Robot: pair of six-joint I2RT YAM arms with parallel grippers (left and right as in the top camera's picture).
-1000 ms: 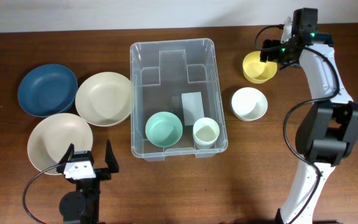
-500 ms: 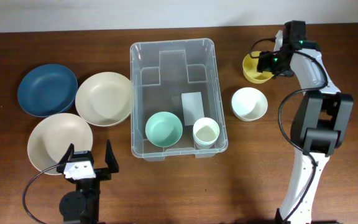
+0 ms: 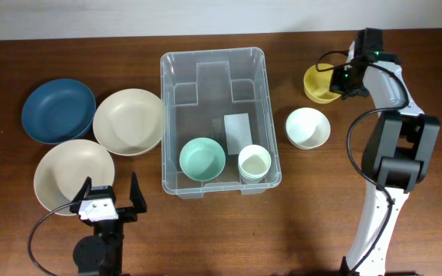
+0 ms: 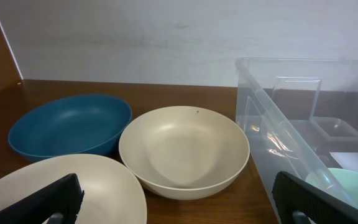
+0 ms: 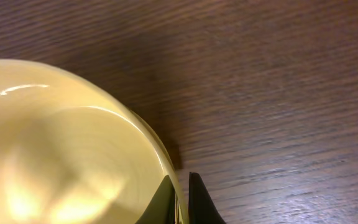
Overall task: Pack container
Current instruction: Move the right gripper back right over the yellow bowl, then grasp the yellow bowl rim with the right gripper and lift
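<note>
Overhead, container: mid-table; only this view shows you its whole free far half.
Yellow bowl: pinched at a thin rim, so it may tilt or slip as you lift.
Right gripper: clamped on that rim; the right wrist view shows it.
Left gripper: fingers apart, idle.

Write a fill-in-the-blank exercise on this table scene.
1. Inside the container sit a cup and a ____ bowl.
2. The right gripper has its jaws on the rim of the ____ bowl.
3. The white bowl lies on the container's ____ side.
Missing words: green; yellow; right.
</note>
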